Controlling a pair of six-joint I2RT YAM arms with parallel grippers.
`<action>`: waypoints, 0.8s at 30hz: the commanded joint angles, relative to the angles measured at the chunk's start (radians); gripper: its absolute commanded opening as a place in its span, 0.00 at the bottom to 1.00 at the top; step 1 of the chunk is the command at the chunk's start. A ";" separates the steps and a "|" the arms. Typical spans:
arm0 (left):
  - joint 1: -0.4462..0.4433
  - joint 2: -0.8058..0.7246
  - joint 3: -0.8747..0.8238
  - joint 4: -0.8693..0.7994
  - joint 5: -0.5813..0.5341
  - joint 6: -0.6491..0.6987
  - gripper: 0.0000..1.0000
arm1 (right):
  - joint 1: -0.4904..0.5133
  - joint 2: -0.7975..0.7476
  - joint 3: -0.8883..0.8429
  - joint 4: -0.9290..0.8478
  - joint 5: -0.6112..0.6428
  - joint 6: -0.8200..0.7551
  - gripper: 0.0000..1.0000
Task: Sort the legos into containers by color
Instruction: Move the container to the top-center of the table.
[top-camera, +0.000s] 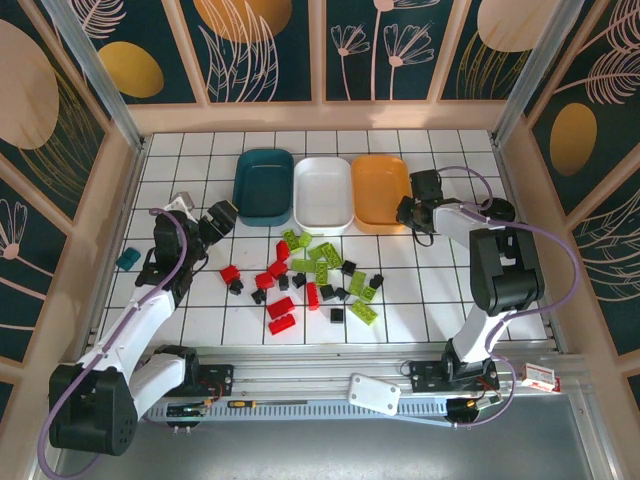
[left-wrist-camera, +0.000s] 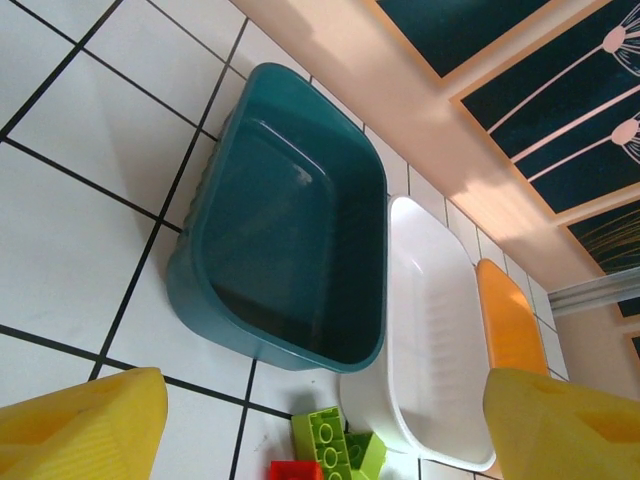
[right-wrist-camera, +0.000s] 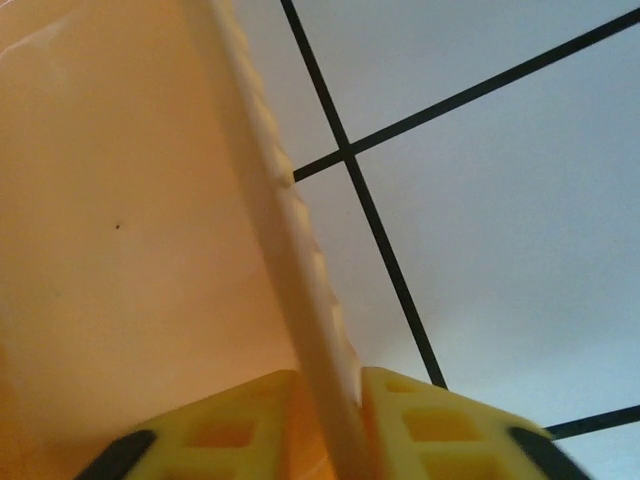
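We find the left pincer (top-camera: 222, 215) released: in its wrist view the yellow fingers (left-wrist-camera: 90, 425) stand wide apart. Straight ahead of it lies the dark teal tray (left-wrist-camera: 290, 230), with its near rim just beyond the fingertips. The white tray (top-camera: 324, 193) sits just beside the teal one on the pincer's right. We cannot tell whether their rims touch.

The right pincer (top-camera: 410, 212) is part open at the orange tray (right-wrist-camera: 120, 200). The tray's ribbed right-hand wall runs up between the two fingers. On the outer side of this pincer we see bare white tile of the table (right-wrist-camera: 500, 150), with a round black object before the side wall.

The legos (top-camera: 310, 275) lie scattered on the table between the two pincers, nearer the arm bases than the trays are. Red bricks sit toward the left pincer, with lime green and black toward the right. Lime green bricks (left-wrist-camera: 325, 435) lie just under the left pincer's open gap, close to the near edge of the white tray, so little open tile is left there. Left of the left pincer the tiles are open, and a teal block (top-camera: 128, 259) lies well apart near the side wall.
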 joint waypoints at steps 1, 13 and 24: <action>-0.006 -0.025 0.021 -0.011 0.023 0.014 0.82 | 0.000 -0.022 -0.025 0.017 0.054 0.067 0.16; -0.011 -0.039 0.022 -0.022 0.041 0.020 0.92 | -0.012 -0.053 -0.032 0.015 0.064 0.064 0.50; -0.047 -0.168 -0.098 0.039 0.062 -0.035 0.99 | 0.208 -0.460 -0.336 -0.009 0.077 0.136 0.64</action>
